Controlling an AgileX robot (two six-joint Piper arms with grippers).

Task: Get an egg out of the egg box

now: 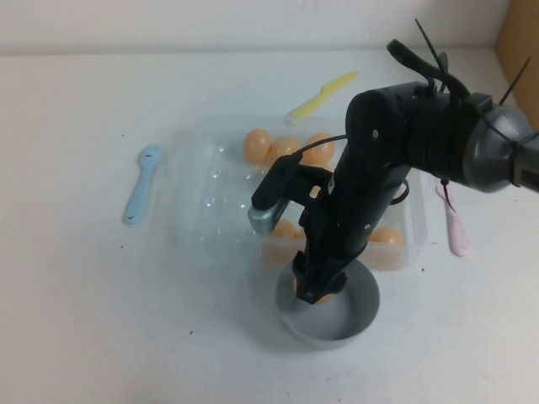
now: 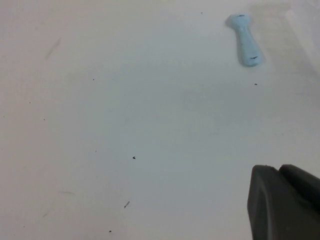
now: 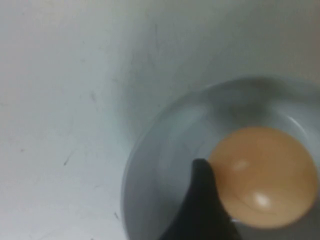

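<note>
- Right gripper [image 1: 313, 286], lower centre of the high view, down inside the grey bowl [image 1: 364, 320]; jaws open, letting go of the egg [image 3: 262, 175], one dark finger [image 3: 202, 210] just beside it.
- Egg box [image 1: 202, 194] mid-frame on the white surface [image 1: 84, 320], just above the bowl.
- Left gripper [image 2: 285, 205] over bare surface near a blue spoon [image 2: 244, 41]; its jaws closed and empty.
- No readable writing.

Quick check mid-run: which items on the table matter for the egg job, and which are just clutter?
Job:
- peach-orange egg in the bowl under the right tool
- clear plastic egg box
- round grey bowl under that tool

Lying about:
- light blue plastic spoon
- yellow plastic knife
- pink utensil
- left tool, parked over bare table
</note>
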